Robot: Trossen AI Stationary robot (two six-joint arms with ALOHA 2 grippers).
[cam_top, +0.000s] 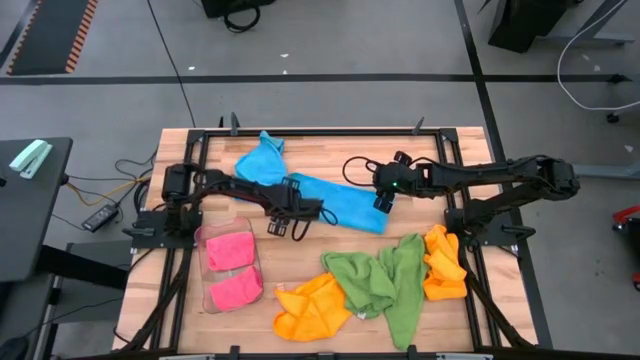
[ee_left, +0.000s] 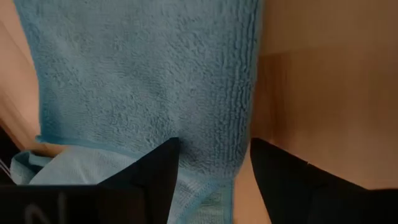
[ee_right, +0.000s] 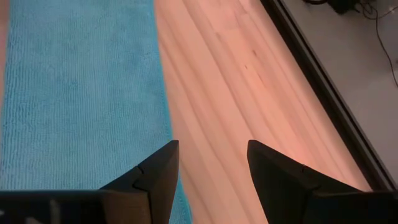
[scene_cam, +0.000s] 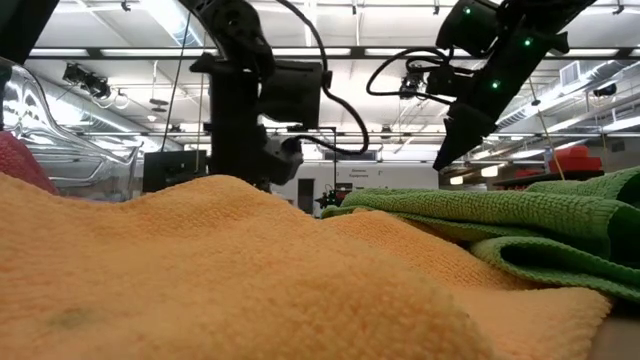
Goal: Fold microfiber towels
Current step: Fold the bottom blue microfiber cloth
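A sky blue towel (cam_top: pixel 335 200) lies stretched across the table's middle; in the left wrist view one layer (ee_left: pixel 143 81) lies folded over another. My left gripper (cam_top: pixel 308 212) is open, and its fingers stand on either side of the towel's near long edge (ee_left: pixel 239 168). My right gripper (cam_top: pixel 383 200) hangs open above the towel's right end; one finger is over the blue cloth (ee_right: pixel 81 93), and the gap (ee_right: pixel 211 168) is over bare wood. A green towel (cam_top: pixel 385 280) and two orange towels (cam_top: pixel 312 305) (cam_top: pixel 445 265) lie crumpled near the front. My left gripper stands with one finger (ee_left: pixel 155 180) over the blue towel and the other (ee_left: pixel 283 180) over the wood, coming steeply from above. I cannot tell whether the fingers touch the cloth.
A clear plastic tray (cam_top: pixel 205 295) at the front left holds two folded pink towels (cam_top: pixel 232 270). The blue towel's left end (cam_top: pixel 262 158) is bunched up toward the far edge. Black frame rails (cam_top: pixel 455 170) run along the table's sides. In the low view an orange towel (scene_cam: pixel 200 270) fills the foreground.
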